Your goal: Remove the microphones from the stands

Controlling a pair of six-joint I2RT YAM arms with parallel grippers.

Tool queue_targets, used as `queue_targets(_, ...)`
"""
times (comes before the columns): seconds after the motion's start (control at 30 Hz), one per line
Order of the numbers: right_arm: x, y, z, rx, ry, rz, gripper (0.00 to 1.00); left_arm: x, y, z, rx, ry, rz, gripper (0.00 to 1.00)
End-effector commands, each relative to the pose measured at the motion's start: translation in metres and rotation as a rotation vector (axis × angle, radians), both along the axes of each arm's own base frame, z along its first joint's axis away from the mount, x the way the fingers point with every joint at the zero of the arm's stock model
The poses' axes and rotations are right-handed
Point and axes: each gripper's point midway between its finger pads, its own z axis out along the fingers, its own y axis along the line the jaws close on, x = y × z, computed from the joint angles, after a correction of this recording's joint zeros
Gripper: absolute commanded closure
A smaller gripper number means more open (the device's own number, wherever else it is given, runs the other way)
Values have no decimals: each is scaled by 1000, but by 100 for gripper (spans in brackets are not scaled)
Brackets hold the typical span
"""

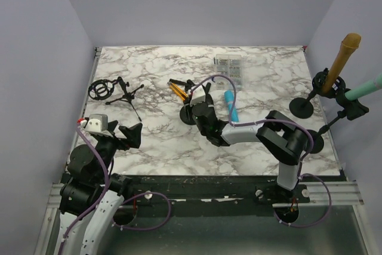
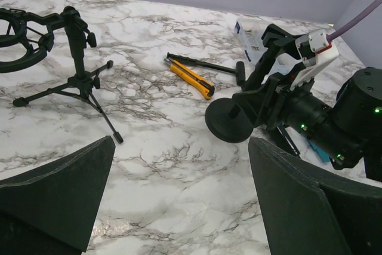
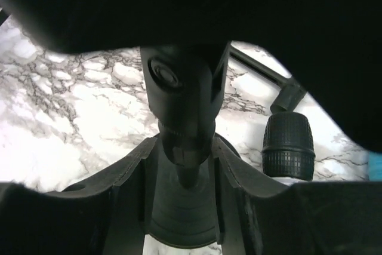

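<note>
From above, the marble counter is taken in whole, and the right arm is seen stretched across it to the middle. There the right jaws are set over a black round-based stand. A teal microphone is spotted lying flat on the counter just right of those jaws, apart from the stand. At the right edge a tan microphone is held tilted in a clip, and a second teal microphone is clamped beside it. A yellow-and-black cutter is laid just left of the right jaws, a clear box is placed behind them, and a tripod stand is parked at the far left. The left jaws are held wide open near the front left corner, with nothing between them. From the left wrist, two dark fingers are shown spread far apart over bare marble. The stand's round base is seen beyond them, under the right arm's wrist, and a sliver of teal is caught below that arm. From the right wrist, the fingers are seen drawn in close on either side of the stand's post, partly closed. Whether the post is actually pinched cannot be told. The ribbed end of a black object lying on the counter is seen right of the post, and a thin rod is seen behind it.
</note>
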Motion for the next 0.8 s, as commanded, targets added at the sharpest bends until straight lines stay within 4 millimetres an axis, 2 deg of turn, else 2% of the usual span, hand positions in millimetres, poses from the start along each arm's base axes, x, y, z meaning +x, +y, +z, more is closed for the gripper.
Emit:
queue_targets(0.0,13,14,6,-1,-70,2,61,-1,-1,5,-2,-35,-11,1)
queue_targets(0.1,10,27,-6,4,-34,59,78,-2,-1,6,-3,-42,-12,2)
queue_targets(0.27,-17,63,-12,53,10,183,89,-3,1,8,-5,-50,-4,2)
queue_targets(0.43,-62,121,-12,88,42,325,91,-4,2,8,-8,-54,1,1)
queue_targets(0.6,-106,184,-20,148,101,453,91,-7,6,12,-17,-73,18,2)
queue_targets(0.7,-123,221,-29,135,100,502,91,-10,12,14,-22,-82,46,2)
queue_targets(0.77,-126,240,-38,129,109,517,90,-13,19,17,-31,-91,83,2)
